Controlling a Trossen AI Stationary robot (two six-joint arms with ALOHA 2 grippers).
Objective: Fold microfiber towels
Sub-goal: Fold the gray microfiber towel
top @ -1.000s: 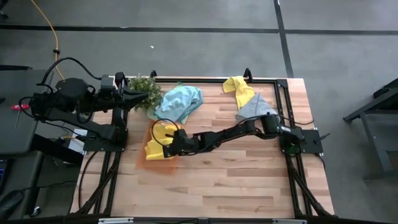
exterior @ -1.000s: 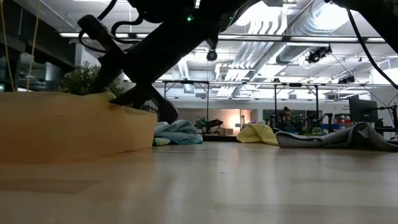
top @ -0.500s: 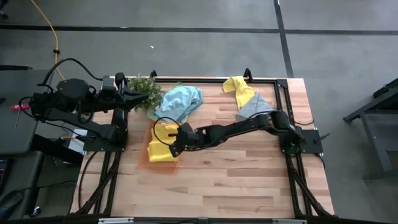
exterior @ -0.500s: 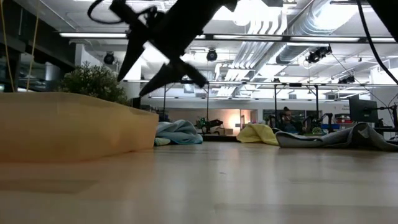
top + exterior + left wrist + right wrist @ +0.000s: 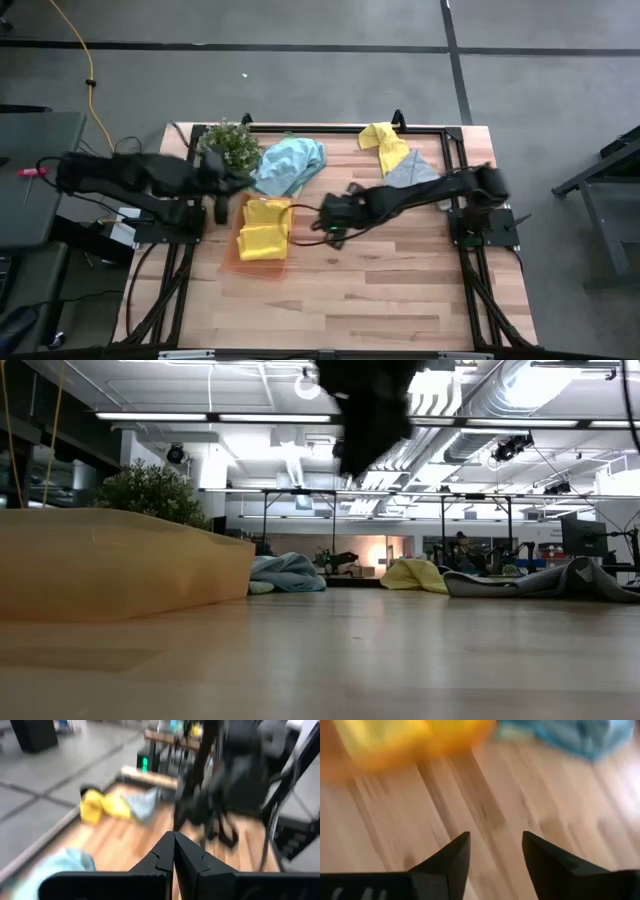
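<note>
High view — folded yellow towel (image 5: pixel 264 228) in tray (image 5: pixel 232 262), beside right tool (image 5: pixel 330 222) — parted, empty.

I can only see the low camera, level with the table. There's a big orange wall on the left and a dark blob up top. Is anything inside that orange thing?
Observer: Yes. From above, a folded yellow towel lies in the orange tray.
Operator: And the dark blob?
Observer: That is the right gripper, over bare wood beside the tray, its jaws open and empty.
Operator: Is there a second arm?
Observer: Yes, the left gripper, jaws shut, sits near the plant at the table's far left corner.
</note>
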